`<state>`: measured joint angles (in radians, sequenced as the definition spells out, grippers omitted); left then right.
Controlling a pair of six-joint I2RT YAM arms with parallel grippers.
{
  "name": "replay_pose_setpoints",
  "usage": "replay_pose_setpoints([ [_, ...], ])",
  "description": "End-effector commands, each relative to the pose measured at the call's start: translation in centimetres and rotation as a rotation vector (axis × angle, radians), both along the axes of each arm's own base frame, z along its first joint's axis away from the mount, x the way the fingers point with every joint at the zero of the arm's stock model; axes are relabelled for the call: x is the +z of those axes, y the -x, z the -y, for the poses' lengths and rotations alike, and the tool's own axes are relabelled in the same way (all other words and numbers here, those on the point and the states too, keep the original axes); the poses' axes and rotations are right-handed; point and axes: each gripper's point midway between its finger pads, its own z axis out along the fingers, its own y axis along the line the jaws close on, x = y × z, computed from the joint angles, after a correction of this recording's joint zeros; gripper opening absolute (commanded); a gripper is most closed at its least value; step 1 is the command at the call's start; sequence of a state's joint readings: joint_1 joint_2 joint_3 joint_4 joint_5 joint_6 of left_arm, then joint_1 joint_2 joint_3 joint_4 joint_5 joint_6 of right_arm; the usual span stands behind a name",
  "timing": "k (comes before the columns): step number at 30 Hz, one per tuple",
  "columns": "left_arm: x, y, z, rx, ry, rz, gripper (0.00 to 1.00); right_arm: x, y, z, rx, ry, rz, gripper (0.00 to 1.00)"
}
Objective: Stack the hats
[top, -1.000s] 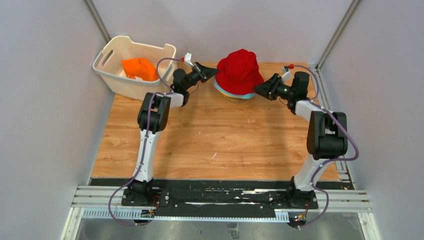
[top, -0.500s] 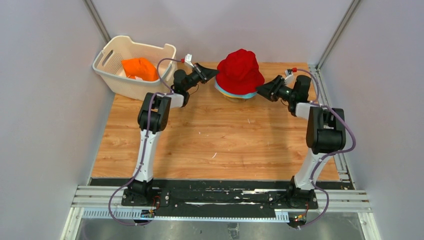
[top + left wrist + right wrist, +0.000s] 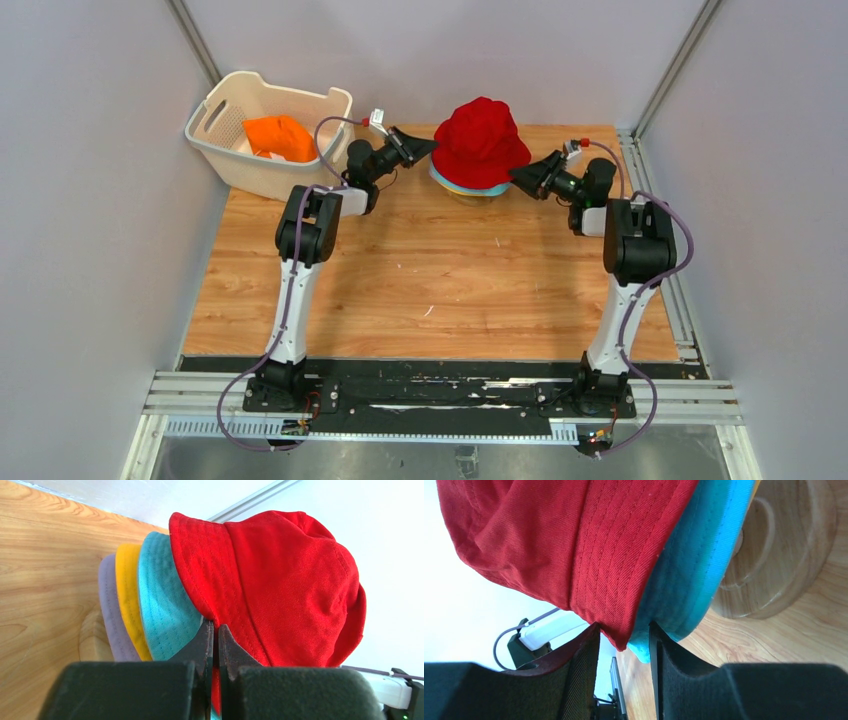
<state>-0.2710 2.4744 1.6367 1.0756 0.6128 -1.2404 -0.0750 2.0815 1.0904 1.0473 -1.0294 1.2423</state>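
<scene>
One side clamped: left gripper pinching red hat brim; right gripper fingers apart, red brim plus teal hat brim between them.

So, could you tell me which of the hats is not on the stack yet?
The orange hat, lying in the white basket at far left; the red hat, teal hat, yellow hat and lavender hat are piled on the wooden stand.
</scene>
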Motion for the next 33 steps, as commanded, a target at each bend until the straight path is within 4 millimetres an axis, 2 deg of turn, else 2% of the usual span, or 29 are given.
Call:
replay_pose_setpoints([
  [1,-6.1,-0.1,-0.7,0.025,-0.012,-0.237,0.00,3.6,-0.9,0.6,0.008,-0.090,0.123,0.39],
  [5,-6.3,-0.1,-0.7,0.026,-0.013,-0.239,0.00,4.5,-0.9,0.6,0.017,-0.124,0.173,0.37],
  [7,-6.4,-0.1,-0.7,0.026,-0.014,-0.241,0.00,4.7,-1.1,0.6,0.014,-0.137,0.181,0.33],
  [9,-6.3,-0.1,-0.7,0.027,-0.013,-0.242,0.00,4.4,-1.3,0.7,0.013,-0.145,0.174,0.21],
  [10,-6.4,-0.1,-0.7,0.029,-0.012,-0.243,0.00,4.3,-1.3,0.8,0.011,-0.147,0.171,0.06],
  [11,-6.4,-0.1,-0.8,0.031,-0.012,-0.244,0.00,4.0,-1.4,0.9,0.005,-0.151,0.162,0.01],
  [13,-6.5,0.0,-0.9,0.038,-0.012,-0.249,0.00,3.1,-1.6,1.3,-0.018,-0.147,0.146,0.00],
  [16,-7.1,0.1,-1.1,0.050,-0.015,-0.264,0.00,0.5,-2.0,2.1,-0.072,-0.113,0.071,0.01],
  [22,-8.0,0.4,-1.2,0.051,-0.007,-0.284,0.00,-3.6,-2.4,2.4,-0.100,-0.040,-0.067,0.01],
  [33,-7.9,0.5,-1.2,0.052,0.005,-0.283,0.00,-5.7,-2.7,2.3,-0.090,-0.021,-0.113,0.01],
])
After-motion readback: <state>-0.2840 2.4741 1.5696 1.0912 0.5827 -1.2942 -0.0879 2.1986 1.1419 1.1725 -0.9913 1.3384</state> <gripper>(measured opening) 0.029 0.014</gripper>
